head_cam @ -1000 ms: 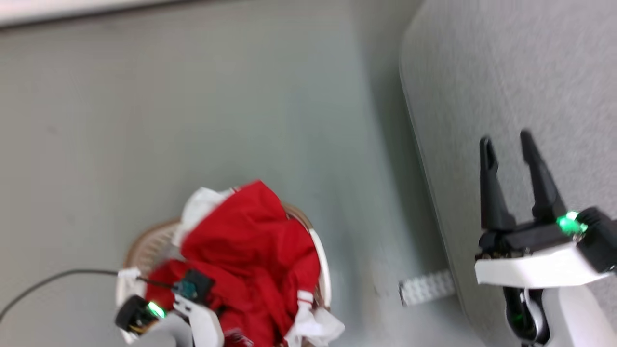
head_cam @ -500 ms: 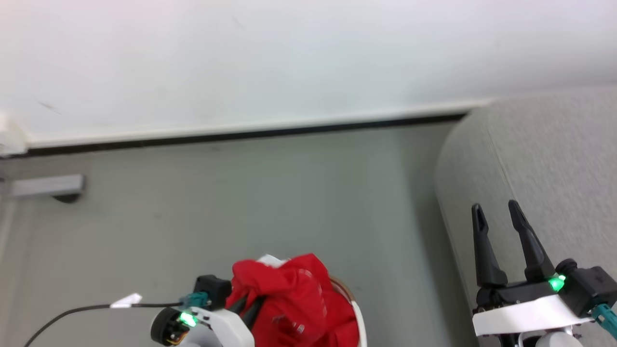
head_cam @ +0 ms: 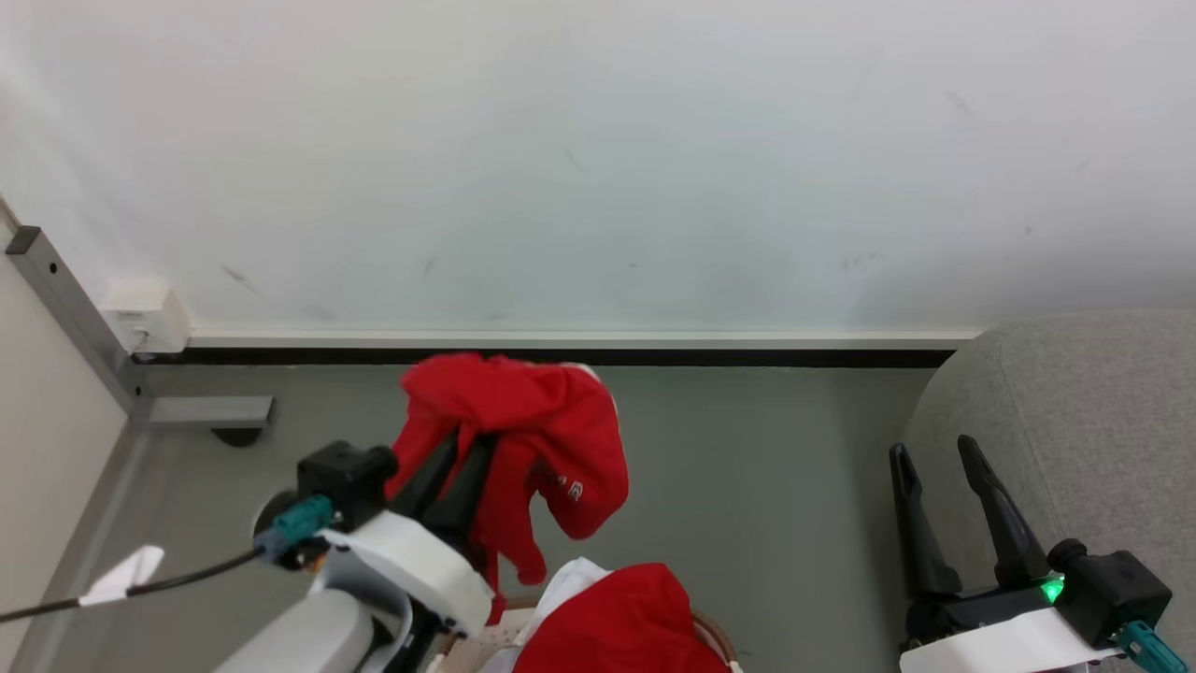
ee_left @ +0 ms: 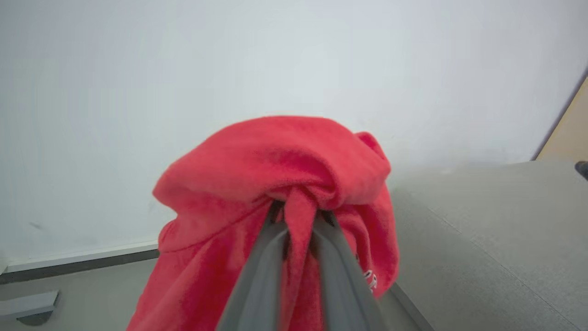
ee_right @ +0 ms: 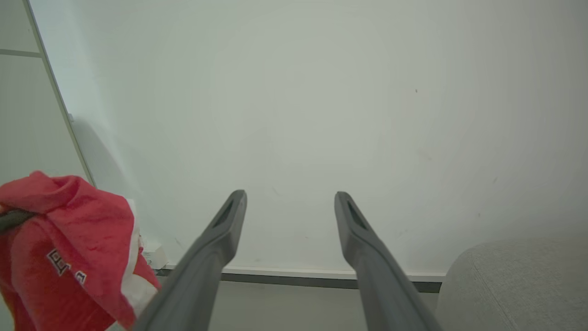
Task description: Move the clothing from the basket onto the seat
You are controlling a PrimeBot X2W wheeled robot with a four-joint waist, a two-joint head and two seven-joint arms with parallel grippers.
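Clothing, red, hangs clamped in left tool left of centre; right tool, fingers apart, sits lower right beside grey seat.

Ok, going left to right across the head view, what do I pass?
White wall box → left claw, shut on a hanging red garment → right claw, open and holding nothing → grey seat.
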